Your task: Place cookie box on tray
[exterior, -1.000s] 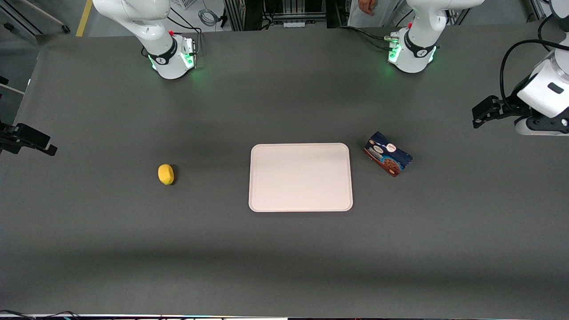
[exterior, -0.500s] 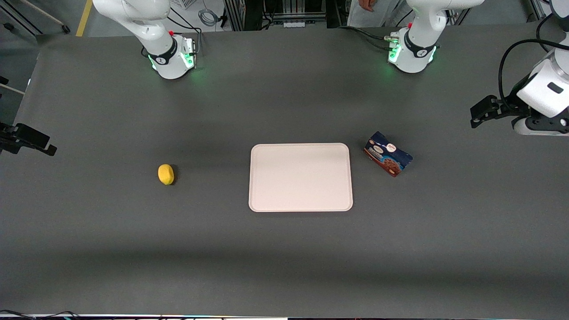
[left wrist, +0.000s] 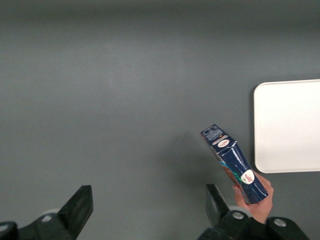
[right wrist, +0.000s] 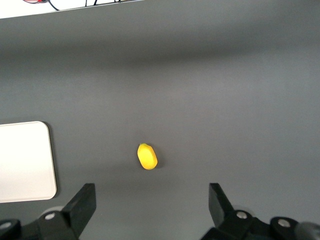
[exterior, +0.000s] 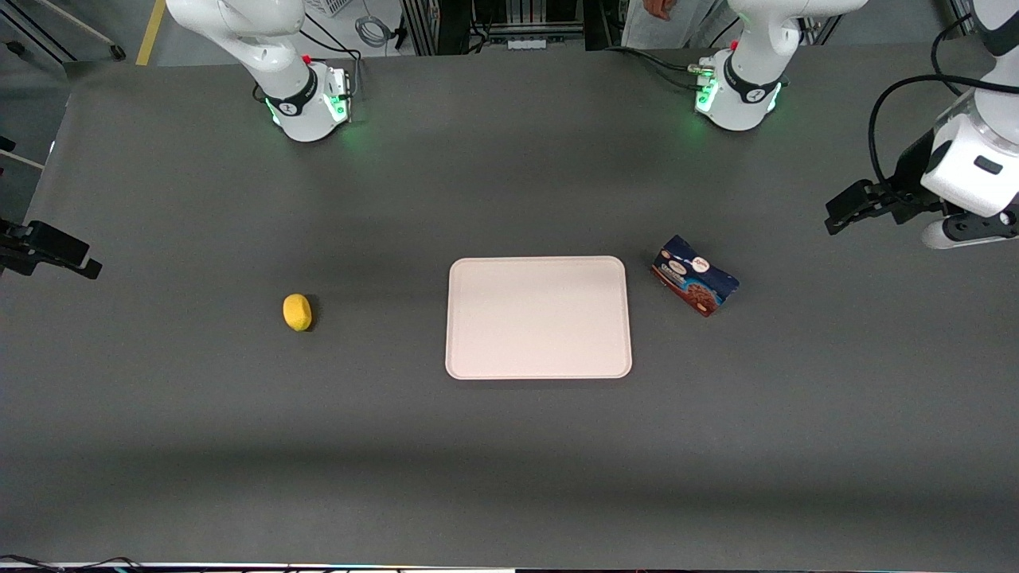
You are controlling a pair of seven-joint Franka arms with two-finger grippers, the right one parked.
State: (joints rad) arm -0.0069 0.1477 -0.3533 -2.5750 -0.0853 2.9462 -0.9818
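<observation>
The cookie box (exterior: 694,286), a dark blue carton with a cookie picture, lies on the dark table beside the tray's short edge, toward the working arm's end. It also shows in the left wrist view (left wrist: 235,162). The tray (exterior: 538,317) is pale pinkish-white, flat and bare; part of it shows in the left wrist view (left wrist: 287,125). My left gripper (exterior: 845,208) hangs above the table, apart from the box, farther toward the working arm's end and a little farther from the front camera. It is open and holds nothing (left wrist: 148,197).
A small yellow rounded object (exterior: 296,311) lies on the table toward the parked arm's end, well apart from the tray; it also shows in the right wrist view (right wrist: 147,156). The arm bases (exterior: 736,95) stand at the table's back edge.
My left gripper has moved a little sideways toward the cookie box. The box, the tray and the yellow object have not moved.
</observation>
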